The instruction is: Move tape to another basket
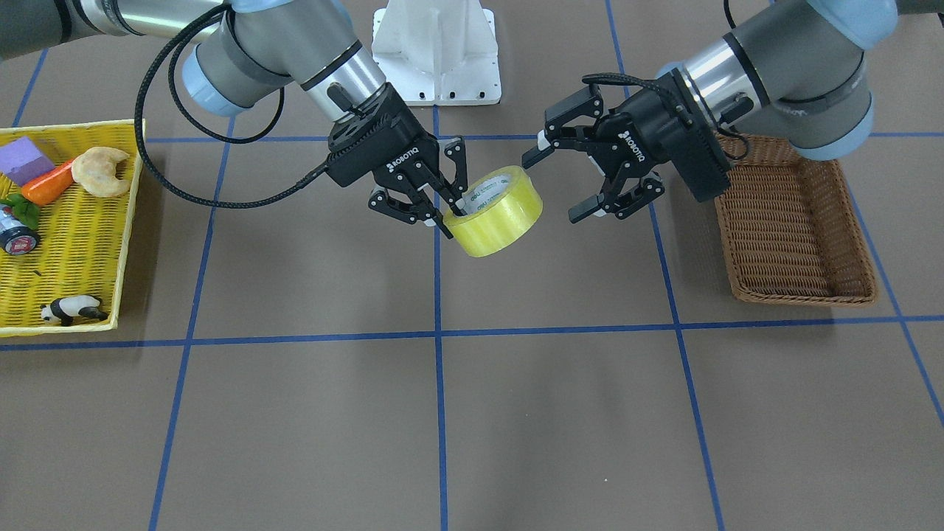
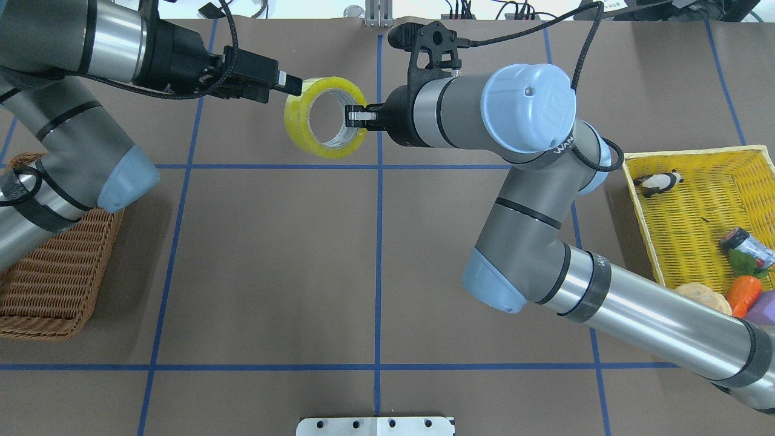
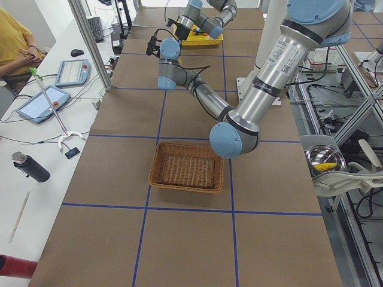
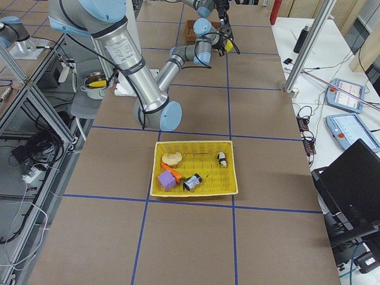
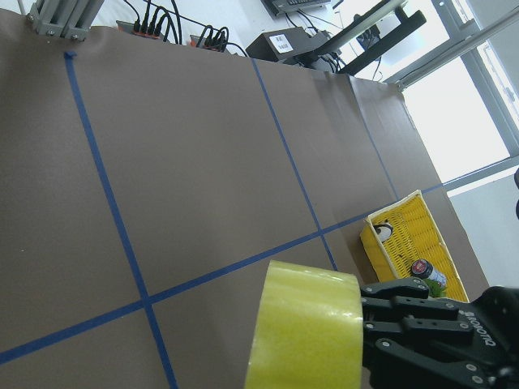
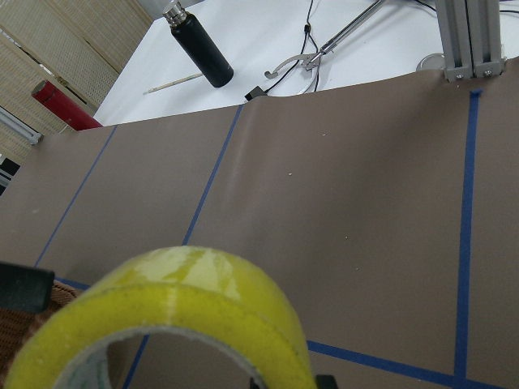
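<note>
The tape [image 1: 498, 214] is hanging tilted over the middle of the table [image 1: 516, 413], close to the blue centre line. The right gripper [image 1: 451, 214] is pinching its wall, with one finger inside the white core and the other against the yellow outer face. The left gripper [image 1: 558, 184] is facing it from just beside the roll on the left, with fingers spread wide and not touching the roll. Farther left, the basket [image 1: 793, 221] is sitting on the table, well apart from the tape. Far to the right, a yellow basket [image 1: 74, 236] is holding a panda figure [image 1: 70, 310], a croissant [image 1: 102, 171], a carrot [image 1: 48, 184] and a small bottle [image 1: 18, 237].
</note>
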